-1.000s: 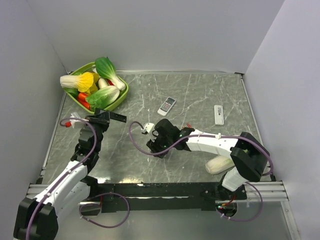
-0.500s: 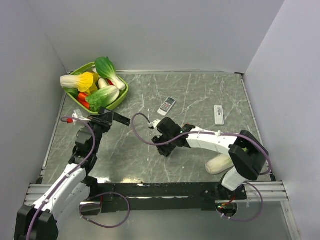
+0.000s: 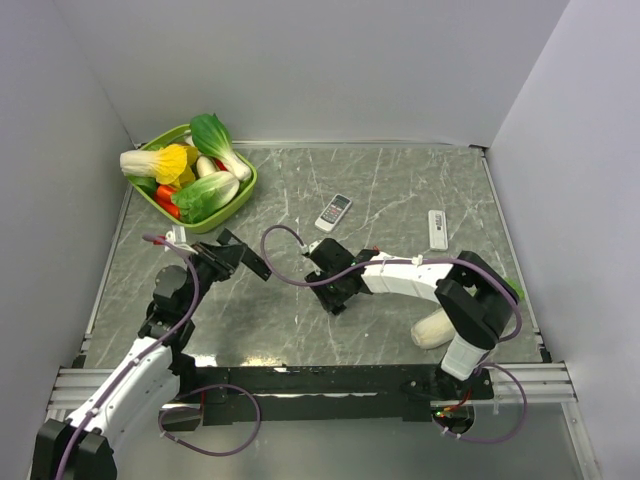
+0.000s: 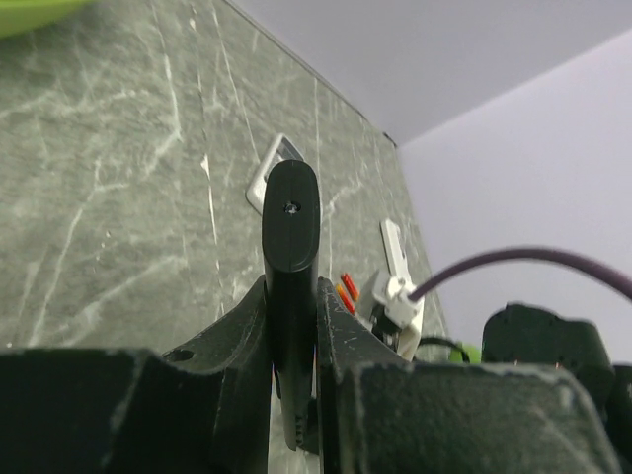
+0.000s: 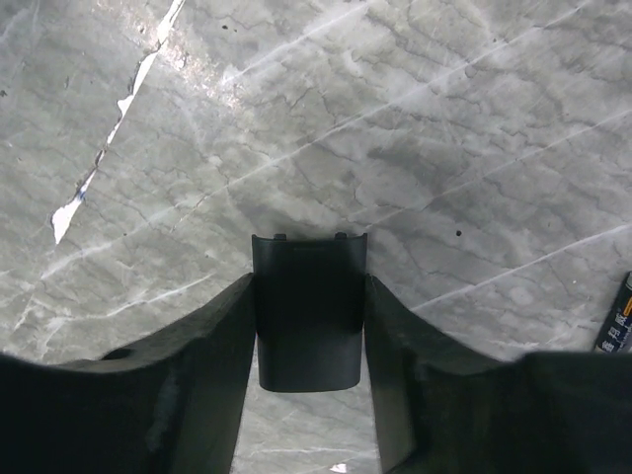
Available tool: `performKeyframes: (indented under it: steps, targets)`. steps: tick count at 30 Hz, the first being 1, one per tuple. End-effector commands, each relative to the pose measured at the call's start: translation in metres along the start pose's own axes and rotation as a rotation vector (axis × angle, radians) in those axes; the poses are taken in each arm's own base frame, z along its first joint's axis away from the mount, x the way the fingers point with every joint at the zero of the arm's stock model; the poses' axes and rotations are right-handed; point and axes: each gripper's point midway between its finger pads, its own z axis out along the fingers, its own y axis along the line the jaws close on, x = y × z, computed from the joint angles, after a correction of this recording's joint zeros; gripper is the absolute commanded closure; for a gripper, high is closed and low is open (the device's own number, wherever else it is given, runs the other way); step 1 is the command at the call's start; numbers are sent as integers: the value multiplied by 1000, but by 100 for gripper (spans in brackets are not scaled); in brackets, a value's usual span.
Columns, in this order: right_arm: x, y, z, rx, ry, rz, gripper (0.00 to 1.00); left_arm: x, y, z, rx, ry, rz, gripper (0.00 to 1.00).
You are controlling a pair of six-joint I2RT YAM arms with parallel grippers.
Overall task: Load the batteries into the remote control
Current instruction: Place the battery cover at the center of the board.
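A: What changed?
B: The left gripper (image 4: 291,326), clamped on the slim black remote control (image 4: 291,222), has swung toward the right gripper (image 5: 308,296), which grips the black plastic battery cover (image 5: 308,346).
A: Batteries?
B: The small orange-red cylindrical batteries (image 4: 350,282) lie near the right gripper, not loaded.

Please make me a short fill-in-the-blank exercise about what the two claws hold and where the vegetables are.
1. The left claw is shut on a slim ____ remote.
2. The dark cover in the right claw has ____ small tabs on its far edge.
3. The vegetables lie in a ____ basket.
Missing words: black, two, green.
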Motion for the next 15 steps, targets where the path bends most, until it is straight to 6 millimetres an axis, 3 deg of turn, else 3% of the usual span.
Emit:
performKeyframes:
  steps: [1, 5, 8, 12, 15]
  targets:
    - [-2, -3, 9, 26, -3, 16, 38, 10, -17, -6, 127, 42, 39, 99]
    - [-5, -2, 0, 22, -11, 14, 22, 18, -18, -7, 155, 70, 40, 99]
    - [-16, 0, -15, 12, -46, 13, 16, 21, -16, -6, 150, 91, 61, 99]
    - [-40, -5, -53, 22, -150, 36, 10, 23, -18, -5, 157, 116, 93, 98]
    - [-52, -23, -79, 26, -216, 137, 2, 25, -21, -5, 181, 116, 93, 98]
